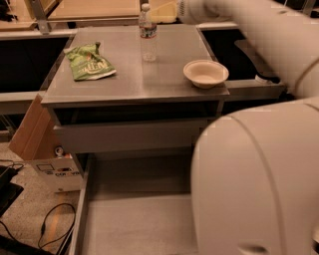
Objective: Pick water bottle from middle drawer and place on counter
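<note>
The water bottle [147,33], clear with a white cap and a pale label band, stands upright on the counter [134,74] near its far edge. The middle drawer [134,219] is pulled out at the bottom of the view, and the part of its flat grey bottom that shows is bare. My white arm [249,30] sweeps from the lower right up to the top edge. Its end [183,9] is to the right of the bottle's cap and apart from it. The gripper's yellow fingers show past that end.
A green snack bag [89,62] lies on the counter's left part and a white bowl [205,73] sits at its right front. A closed drawer front [124,137] is above the open one. A cardboard box [42,149] and cables [55,224] are on the floor at left.
</note>
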Tool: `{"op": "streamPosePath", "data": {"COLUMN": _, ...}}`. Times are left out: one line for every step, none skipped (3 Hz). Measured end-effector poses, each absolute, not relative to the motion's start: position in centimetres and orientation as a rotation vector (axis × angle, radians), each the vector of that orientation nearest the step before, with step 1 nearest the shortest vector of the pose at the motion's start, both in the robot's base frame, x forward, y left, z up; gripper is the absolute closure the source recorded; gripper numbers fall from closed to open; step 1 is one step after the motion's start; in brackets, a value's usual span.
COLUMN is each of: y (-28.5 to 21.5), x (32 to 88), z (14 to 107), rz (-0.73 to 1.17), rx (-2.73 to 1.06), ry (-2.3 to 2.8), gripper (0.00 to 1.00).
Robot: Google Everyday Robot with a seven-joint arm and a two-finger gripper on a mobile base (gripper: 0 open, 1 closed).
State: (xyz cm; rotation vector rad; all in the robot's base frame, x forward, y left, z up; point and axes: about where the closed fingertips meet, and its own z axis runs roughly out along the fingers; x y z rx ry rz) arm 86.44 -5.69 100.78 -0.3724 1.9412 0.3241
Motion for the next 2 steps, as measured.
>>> {"op": "streamPosePath", "data": {"y": -10.6, "x": 79.0, "z": 105.2, "rz": 0.377, "rx": -0.404, "ry": 1.913, "gripper": 0.00}}
{"op": "streamPosePath", "data": {"y": -14.4, "x": 72.5, "z": 107.7, "rz": 0.412, "rx": -0.404, "ry": 1.866, "gripper": 0.00}}
